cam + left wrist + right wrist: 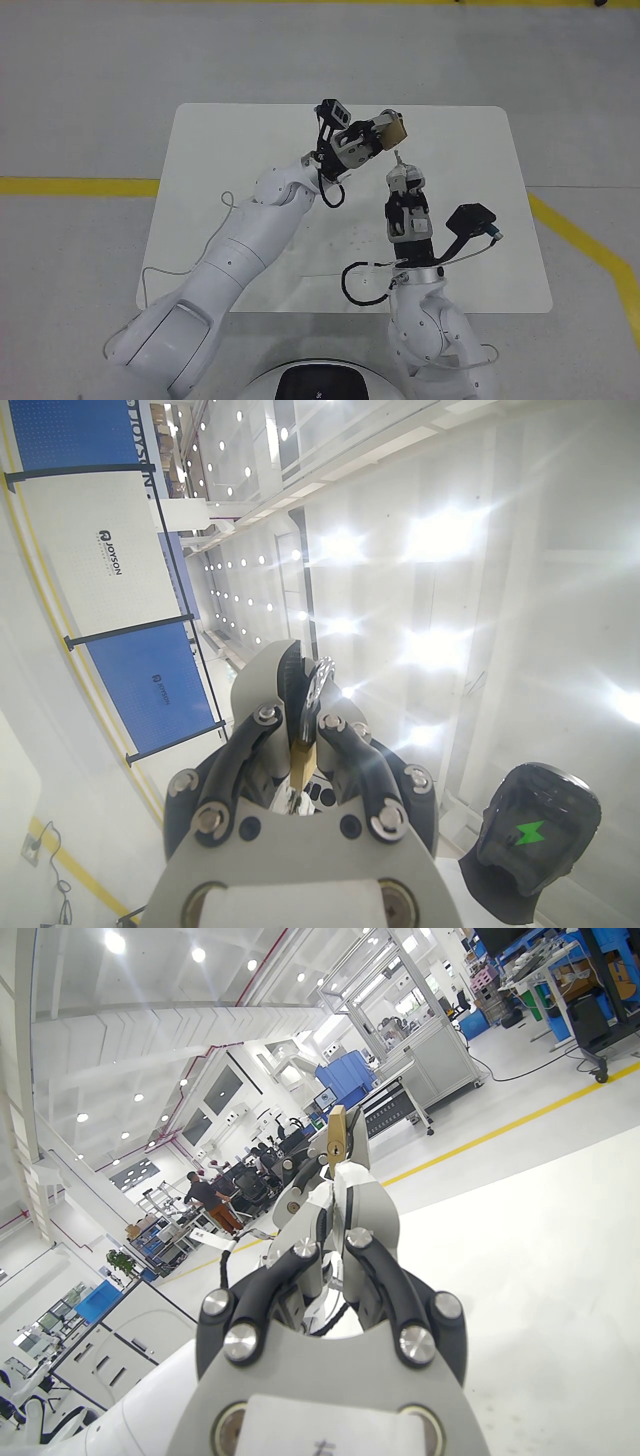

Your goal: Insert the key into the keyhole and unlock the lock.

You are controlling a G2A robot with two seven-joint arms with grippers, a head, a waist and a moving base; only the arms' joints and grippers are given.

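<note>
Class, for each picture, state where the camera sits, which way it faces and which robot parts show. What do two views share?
Top view: above the arms, looking down at the table; both arms show.
Left wrist view: on the left wrist, facing the ceiling; left pincer shows, shut on the lock.
Right wrist view: on the right wrist, facing the lock; right pincer shows, gripping the key.
Shared: top and right wrist views show the lock.
</note>
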